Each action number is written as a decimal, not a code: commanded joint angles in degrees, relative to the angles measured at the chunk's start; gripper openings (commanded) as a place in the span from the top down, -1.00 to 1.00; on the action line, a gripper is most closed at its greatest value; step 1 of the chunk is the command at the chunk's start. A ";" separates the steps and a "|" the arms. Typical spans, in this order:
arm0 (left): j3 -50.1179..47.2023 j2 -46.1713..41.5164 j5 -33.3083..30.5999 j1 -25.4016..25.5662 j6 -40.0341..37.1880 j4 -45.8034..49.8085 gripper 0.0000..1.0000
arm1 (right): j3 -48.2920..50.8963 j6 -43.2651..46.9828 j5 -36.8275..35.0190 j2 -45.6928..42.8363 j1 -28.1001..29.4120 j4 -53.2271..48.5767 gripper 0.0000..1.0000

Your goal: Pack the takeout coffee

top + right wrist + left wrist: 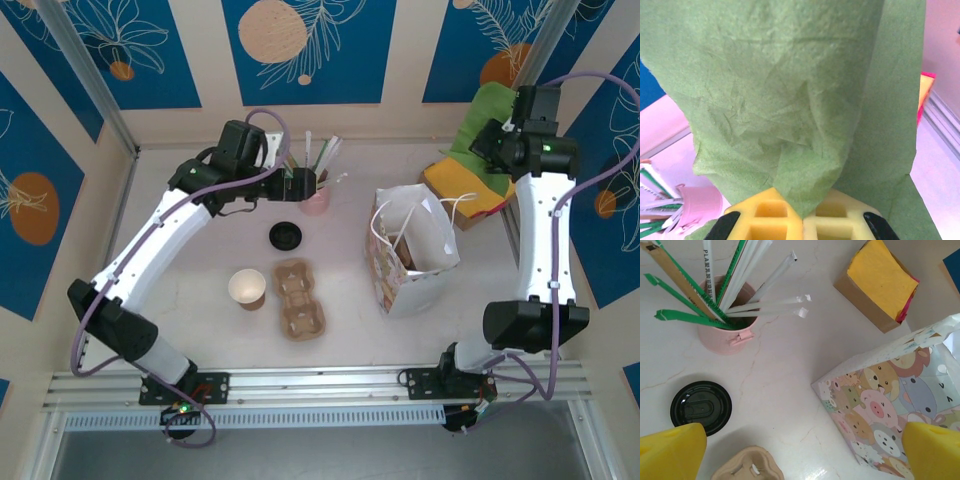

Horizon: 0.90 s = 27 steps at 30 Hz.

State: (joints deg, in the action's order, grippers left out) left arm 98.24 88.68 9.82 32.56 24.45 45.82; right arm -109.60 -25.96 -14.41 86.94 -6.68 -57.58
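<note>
Coffee bits are apart: 1 brown paper cup (247,288), open top, pale inside, sits just at 9 o'clock of the 1 cardboard tray (298,298). 1 black lid (285,235) lies flat at the tray's 12. 1 cartoon paper bag (415,255) stands at 3, plus 1 pink straw cup (315,197) just beyond the lid. Left gripper (805,440) is spread wide; right gripper (802,220) is pinching a green napkin (790,100).

napkin (790,100): green | straw cup (722,337): pink | lid (701,406): black | bag (875,410): cartoon-animal print
</note>
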 commanded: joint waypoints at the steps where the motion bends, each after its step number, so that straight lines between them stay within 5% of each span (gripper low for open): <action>1: -1.55 -3.08 -2.96 1.63 1.37 -0.26 -1.00 | -3.34 0.99 -0.08 -1.94 2.30 -0.63 1.00; 11: -6.02 -8.23 -6.22 3.39 2.91 -1.50 -1.00 | -8.35 3.51 -1.89 -3.93 10.70 -5.71 1.00; 27: -8.94 -8.79 -4.09 3.57 3.15 -5.22 -1.00 | -8.25 5.83 -19.96 -7.92 29.11 -22.79 1.00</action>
State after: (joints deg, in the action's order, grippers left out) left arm 90.04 79.94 4.43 35.77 26.76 42.26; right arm -118.69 -21.43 -28.40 80.20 20.51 -75.44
